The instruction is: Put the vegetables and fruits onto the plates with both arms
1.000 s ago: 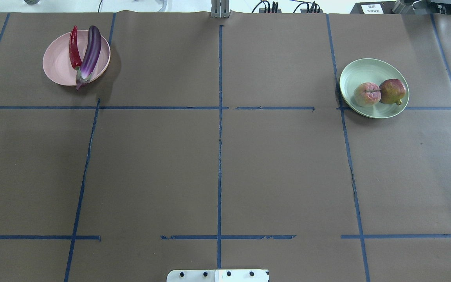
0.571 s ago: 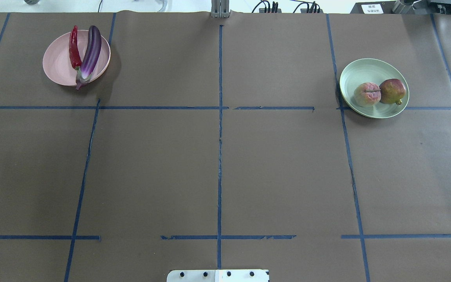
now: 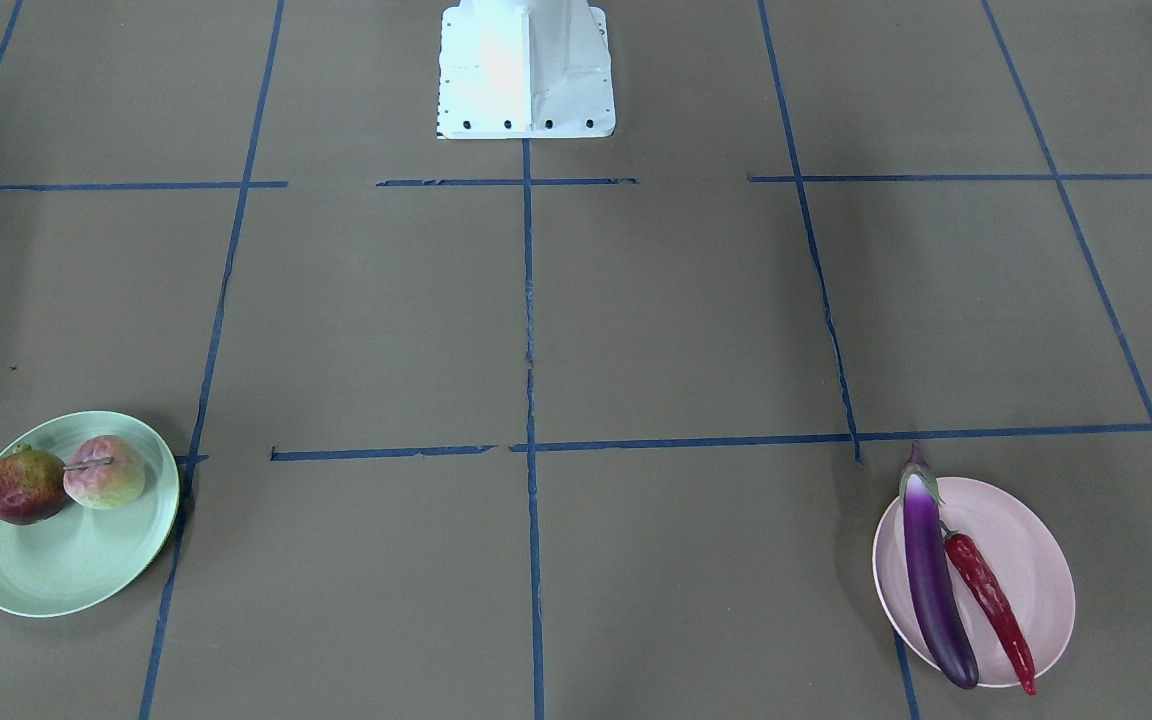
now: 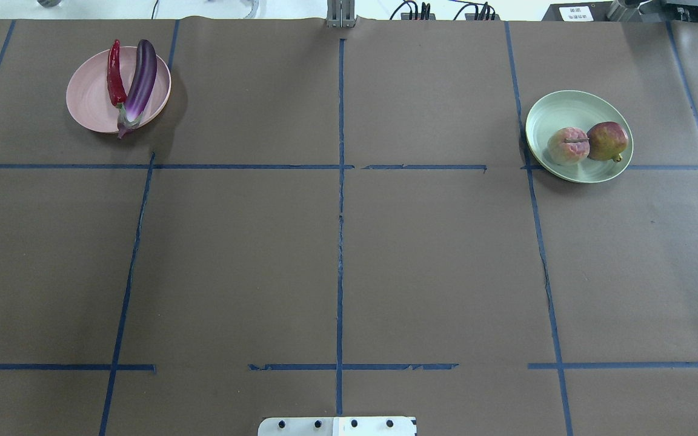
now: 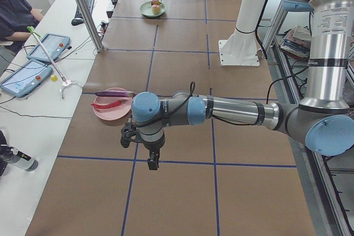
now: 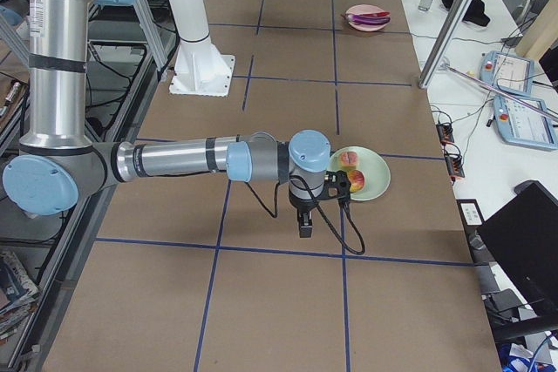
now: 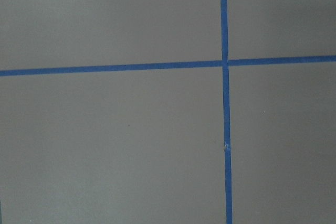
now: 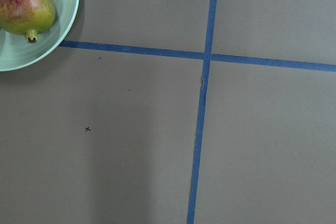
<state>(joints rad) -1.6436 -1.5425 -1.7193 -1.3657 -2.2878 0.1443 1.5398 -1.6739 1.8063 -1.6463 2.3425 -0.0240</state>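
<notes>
First, from across the table: shows a brown table [image 3: 536, 330] crossed by blue tape lines [image 3: 528, 300], with a white base block [image 3: 526, 70] at the far edge. Finds a green plate [image 3: 66, 590] near left, holding a pomegranate [image 3: 21, 487] and a peach [image 3: 106, 472] touching side by side on its far half. Finds a pink plate [image 3: 1036, 560] near right, carrying an eggplant [image 3: 931, 575] and a chili [image 3: 991, 600] lengthwise, just beside each other, with the eggplant's stem end past the far rim.

Next, from overhead: puts the pink plate far left and the green plate far right, well apart, vegetables on one, fruits on the other.

Then, from the table's left end: catches the left arm [image 5: 232, 110] stretched level above the table, left gripper [image 5: 152, 161] pointing down, near the pink plate and apart from it. Cannot tell whether released or clenched.

From the right end: catches the right arm [image 6: 174, 161] stretched likewise, right gripper [image 6: 304, 228] pointing down just beside the green plate. Cannot tell its grip either.

Left wrist camera: looks down on brown table and a tape crossing.

Right wrist camera: catches the green plate's edge and the pomegranate at top left, near a tape crossing.
</notes>
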